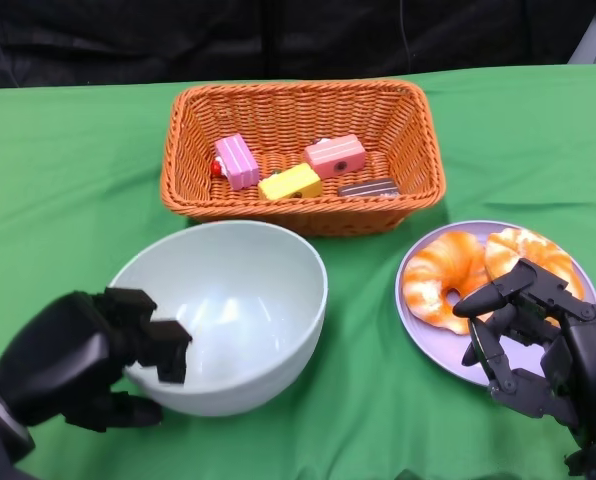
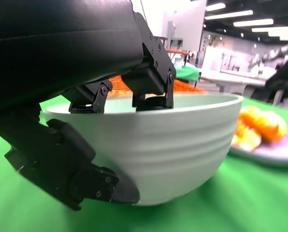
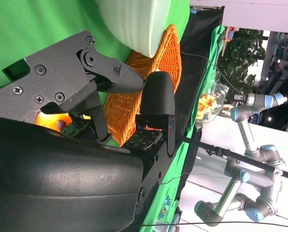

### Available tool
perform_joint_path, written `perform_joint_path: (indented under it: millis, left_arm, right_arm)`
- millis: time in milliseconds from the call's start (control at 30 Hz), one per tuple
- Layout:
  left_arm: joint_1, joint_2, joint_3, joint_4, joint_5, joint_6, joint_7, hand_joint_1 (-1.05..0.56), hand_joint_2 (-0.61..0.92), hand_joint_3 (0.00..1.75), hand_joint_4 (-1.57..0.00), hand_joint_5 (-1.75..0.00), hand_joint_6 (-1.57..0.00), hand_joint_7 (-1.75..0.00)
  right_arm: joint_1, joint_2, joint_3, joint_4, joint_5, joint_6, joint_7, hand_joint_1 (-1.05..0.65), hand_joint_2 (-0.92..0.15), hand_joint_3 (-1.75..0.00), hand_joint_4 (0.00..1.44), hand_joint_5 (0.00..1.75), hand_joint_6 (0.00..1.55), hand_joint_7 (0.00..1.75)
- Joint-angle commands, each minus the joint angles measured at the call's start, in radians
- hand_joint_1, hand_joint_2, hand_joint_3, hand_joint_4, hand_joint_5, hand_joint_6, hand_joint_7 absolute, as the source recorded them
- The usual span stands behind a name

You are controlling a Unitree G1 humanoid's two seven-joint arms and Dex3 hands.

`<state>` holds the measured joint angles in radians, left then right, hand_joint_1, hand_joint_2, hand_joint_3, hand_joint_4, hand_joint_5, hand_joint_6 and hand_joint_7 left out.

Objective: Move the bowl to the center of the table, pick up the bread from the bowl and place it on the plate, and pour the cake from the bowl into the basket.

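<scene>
A pale green bowl point(image 1: 228, 315) sits on the green table in front of the basket and shows nothing inside. My left hand point(image 1: 88, 355) grips its near-left rim, fingers inside and thumb against the outer wall point(image 2: 86, 179). An orange wicker basket point(image 1: 303, 105) behind it holds several toy cakes point(image 1: 290, 182). Two glazed bread pieces point(image 1: 443, 280) lie on the lilac plate point(image 1: 418, 335) at the right. My right hand point(image 1: 538, 345) hovers over the plate's near edge with fingers closed, holding nothing point(image 3: 110, 96).
The green cloth point(image 1: 68, 180) covers the whole table. A black backdrop runs along the far edge. The right wrist view shows another robot arm point(image 3: 250, 145) on a white bench beyond the table.
</scene>
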<state>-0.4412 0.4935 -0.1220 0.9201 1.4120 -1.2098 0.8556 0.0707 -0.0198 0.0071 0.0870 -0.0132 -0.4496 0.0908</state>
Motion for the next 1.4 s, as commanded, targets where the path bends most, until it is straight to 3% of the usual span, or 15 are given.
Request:
perform_joint_path:
  millis: [33,300,367,433,467,533,633,767,800,900,1033,1167,1267,1333,1400]
  left_arm:
    - [-0.087,0.095,-0.217,0.046,0.101,0.138,0.286,-0.1,0.82,0.16,-0.81,-1.75,-0.68,-1.63]
    - [-0.186,0.115,-0.499,0.159,0.069,0.225,0.476,-0.1,0.83,0.15,-0.81,-1.75,-0.66,-1.66]
    - [-0.207,0.115,-0.538,0.166,0.035,0.221,0.414,-0.19,0.79,0.04,-0.82,-1.57,-0.96,-0.87]
    - [-0.21,0.124,-0.559,0.165,-0.008,0.219,0.365,-0.21,0.78,0.01,-0.83,-1.52,-1.1,-0.54]
    - [-0.207,0.13,-0.564,0.162,-0.032,0.217,0.337,-0.23,0.82,0.01,-0.87,-1.22,-1.1,-0.35]
    - [-0.203,0.142,-0.572,0.153,-0.082,0.198,0.279,-0.24,0.84,0.0,-0.93,-1.0,-1.13,-0.18]
    - [-0.198,0.156,-0.579,0.138,-0.142,0.172,0.218,-0.36,0.91,0.01,-1.0,-0.35,-1.03,-0.03]
    - [-0.202,0.168,-0.569,0.167,-0.254,0.075,0.095,-0.37,0.92,0.01,-1.04,-0.22,-1.02,-0.01]
    - [-0.213,0.169,-0.551,0.221,-0.336,-0.027,-0.012,-0.76,0.92,0.28,-0.65,-0.09,-0.66,0.0]
    - [-0.255,0.128,-0.483,0.442,-0.561,-0.28,-0.323,-1.02,0.92,0.51,-0.28,-0.01,-0.37,0.0]
    - [-0.308,0.038,-0.256,0.708,-0.682,-0.405,-0.662,-1.05,0.92,0.54,-0.22,-0.01,-0.3,0.0]
    - [-0.414,-0.001,0.228,1.02,-0.691,-0.388,-1.094,-1.05,0.92,0.52,-0.3,-0.04,-0.28,0.0]
    - [-0.461,0.012,0.645,1.159,-0.803,-0.212,-1.522,-0.99,0.92,0.4,-0.39,-0.06,-0.32,-0.01]
    - [-0.463,0.012,0.853,1.173,-0.92,-0.053,-1.742,-0.92,0.92,0.34,-0.45,-0.08,-0.35,-0.02]
    - [-0.457,0.005,0.996,1.174,-1.02,0.07,-1.852,-0.65,0.92,0.16,-0.65,-0.14,-0.54,-0.06]
  right_arm:
    - [0.013,-0.013,-0.011,-0.031,0.012,0.011,-0.001,-0.1,-0.66,-0.84,0.74,1.52,0.68,1.28]
    - [0.015,-0.012,-0.011,-0.04,0.009,0.015,-0.001,-0.1,-0.66,-0.83,0.74,1.52,0.69,1.27]
    - [0.016,-0.011,-0.009,-0.044,0.005,0.013,-0.003,-0.09,-0.66,-0.84,0.74,1.53,0.68,1.27]
    - [0.015,-0.01,-0.01,-0.042,0.006,0.008,-0.003,-0.09,-0.66,-0.85,0.74,1.53,0.68,1.27]
    - [0.014,-0.01,-0.01,-0.039,0.007,0.005,-0.003,-0.09,-0.66,-0.85,0.74,1.53,0.69,1.27]
    - [0.012,-0.011,-0.011,-0.038,0.008,0.006,-0.002,-0.09,-0.65,-0.85,0.74,1.53,0.69,1.27]
    - [0.01,-0.012,-0.011,-0.039,0.009,0.012,-0.001,-0.1,-0.65,-0.85,0.74,1.53,0.68,1.27]
    - [0.009,-0.012,-0.012,-0.037,0.006,0.011,-0.003,-0.1,-0.66,-0.84,0.74,1.54,0.68,1.28]
    - [0.007,-0.012,-0.012,-0.035,0.005,0.009,-0.004,-0.1,-0.66,-0.84,0.74,1.54,0.68,1.28]
    - [0.005,-0.012,-0.011,-0.033,0.004,0.008,-0.003,-0.09,-0.65,-0.86,0.74,1.54,0.68,1.29]
    - [0.003,-0.012,-0.01,-0.029,0.005,0.011,-0.002,-0.09,-0.65,-0.86,0.74,1.55,0.68,1.29]
    - [0.004,-0.009,-0.009,-0.027,0.002,0.012,-0.005,-0.08,-0.66,-0.86,0.73,1.54,0.68,1.29]
    - [0.003,-0.01,-0.008,-0.026,-0.006,0.008,-0.009,-0.08,-0.65,-0.87,0.73,1.54,0.68,1.3]
    - [0.003,-0.01,-0.008,-0.025,-0.008,0.007,-0.008,-0.09,-0.65,-0.88,0.74,1.54,0.68,1.3]
    - [0.001,-0.011,-0.007,-0.023,-0.007,0.005,-0.007,-0.09,-0.64,-0.88,0.74,1.54,0.68,1.3]
